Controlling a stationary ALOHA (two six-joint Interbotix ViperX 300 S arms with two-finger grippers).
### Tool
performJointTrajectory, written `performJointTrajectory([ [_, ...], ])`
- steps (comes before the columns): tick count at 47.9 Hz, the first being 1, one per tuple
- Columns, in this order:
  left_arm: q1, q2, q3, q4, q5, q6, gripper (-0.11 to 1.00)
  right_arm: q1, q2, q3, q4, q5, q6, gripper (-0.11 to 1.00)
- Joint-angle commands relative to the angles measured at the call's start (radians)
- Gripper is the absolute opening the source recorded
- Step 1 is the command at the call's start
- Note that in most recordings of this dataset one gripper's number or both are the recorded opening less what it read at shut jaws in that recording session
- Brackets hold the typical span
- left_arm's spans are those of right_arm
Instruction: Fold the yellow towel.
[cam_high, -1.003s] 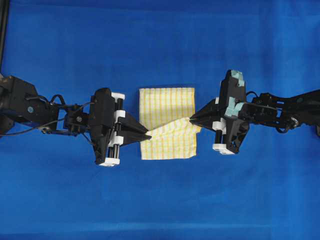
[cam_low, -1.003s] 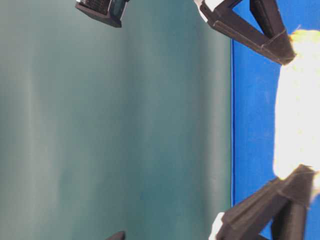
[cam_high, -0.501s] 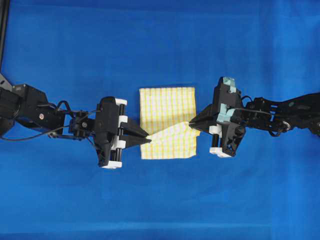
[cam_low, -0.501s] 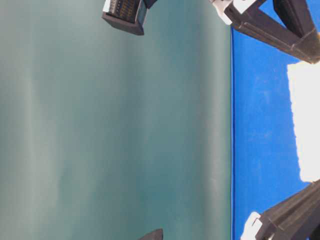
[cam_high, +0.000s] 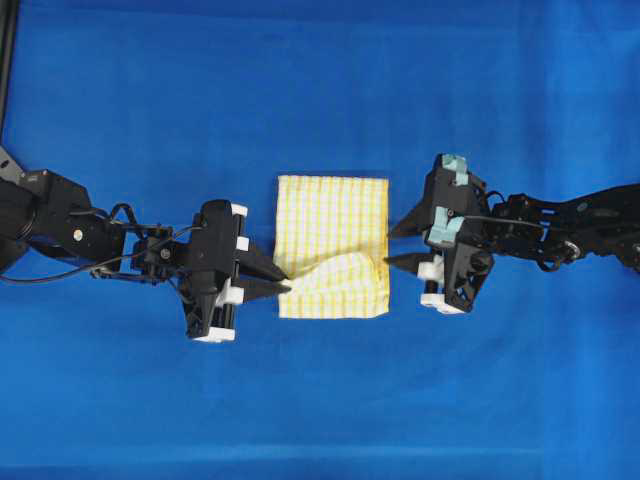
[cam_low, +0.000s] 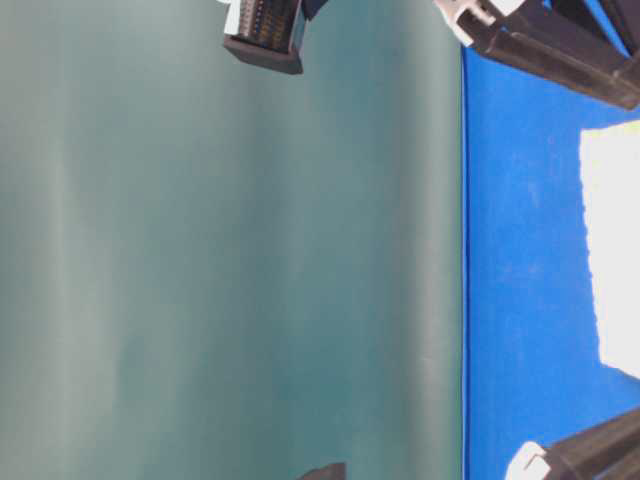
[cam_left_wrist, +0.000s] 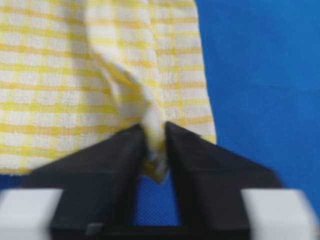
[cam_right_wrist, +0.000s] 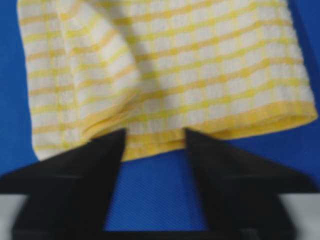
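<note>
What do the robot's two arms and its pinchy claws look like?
Both arms are black, with thin black cables looping along them. Each gripper, left and right, has two black, wedge-shaped fingers that narrow to points, mounted on white blocks. The right one also has pale teal pieces on top.

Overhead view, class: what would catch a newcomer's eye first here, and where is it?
The yellow towel, a checked square at the middle of the blue cloth, stands out first. Next, a pinched ridge runs across its lower half to the left gripper, whose jaws hold a tuft of it. The right gripper stands open at the towel's right edge.
</note>
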Motion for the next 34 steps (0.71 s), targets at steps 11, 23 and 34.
performJointTrajectory([
  [11, 0.000, -0.115, -0.020, 0.003, 0.041, 0.000, 0.84, 0.005, -0.040, -0.014, 0.000, -0.003, -0.009, 0.74],
  [23, 0.000, -0.272, -0.018, 0.003, 0.179, 0.014, 0.85, 0.005, -0.175, 0.003, -0.025, -0.002, -0.049, 0.74],
  [34, 0.006, -0.436, 0.003, 0.006, 0.250, 0.041, 0.84, -0.011, -0.344, 0.021, -0.025, 0.044, -0.147, 0.74],
])
